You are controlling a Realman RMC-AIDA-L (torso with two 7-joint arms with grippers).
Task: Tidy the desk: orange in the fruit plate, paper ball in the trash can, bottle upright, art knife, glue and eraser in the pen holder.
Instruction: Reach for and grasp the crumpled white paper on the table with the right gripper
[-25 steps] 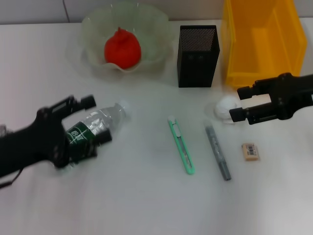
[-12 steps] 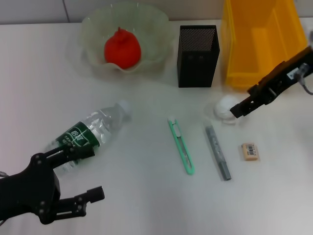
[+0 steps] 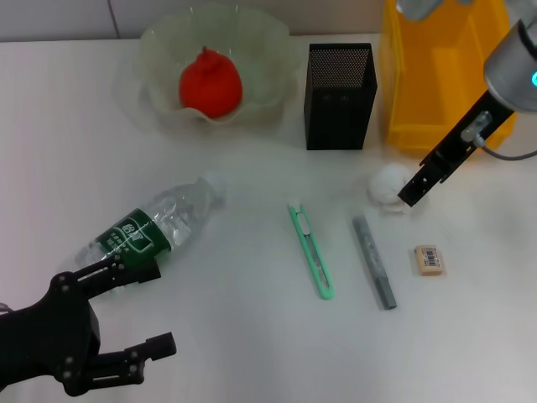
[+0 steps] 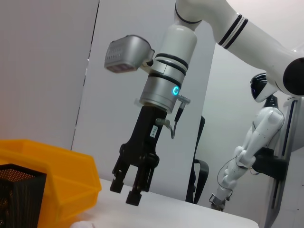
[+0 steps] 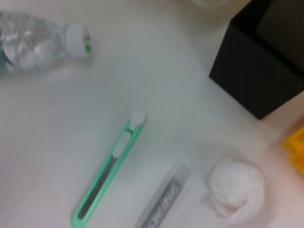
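A: Orange [image 3: 210, 81] sits in the fruit plate [image 3: 159, 109], so that part looks done. Why is the right gripper [image 3: 413, 191] tipped down like that?

B: It hangs just beside the paper ball [image 3: 386, 185], probably lining up a grab. Its jaws are released, nothing between them.

A: And the trash can [image 3: 445, 75]?

B: Yellow, close behind the ball, with bare desk between.

A: Left side?

B: The left gripper [image 3: 134, 315] hovers spread, empty, beside the bottle [image 3: 151, 228], which lies flat, cap pointing toward the pen holder.

A: Obstacles?

B: Knife [image 3: 311, 249], glue [image 3: 373, 261] and eraser [image 3: 428, 259] lie apart in open room, well short of the pen holder [image 3: 340, 96].
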